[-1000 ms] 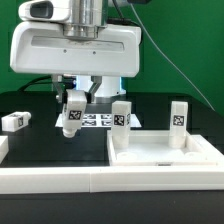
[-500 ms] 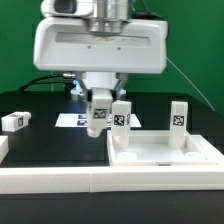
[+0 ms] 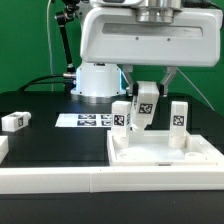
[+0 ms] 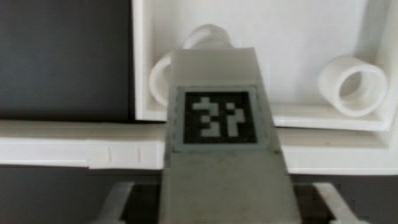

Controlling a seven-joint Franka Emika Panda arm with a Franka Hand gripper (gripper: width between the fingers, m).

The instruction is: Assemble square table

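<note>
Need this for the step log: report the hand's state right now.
Hand: closed on a white tagged table leg, held over the table top.

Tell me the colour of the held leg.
The leg is white with a black-and-white tag, clearest in the wrist view.

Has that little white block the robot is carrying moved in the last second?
Yes. The carried leg has travelled toward the exterior view's right, from beside the marker board to above the square tabletop.
</note>
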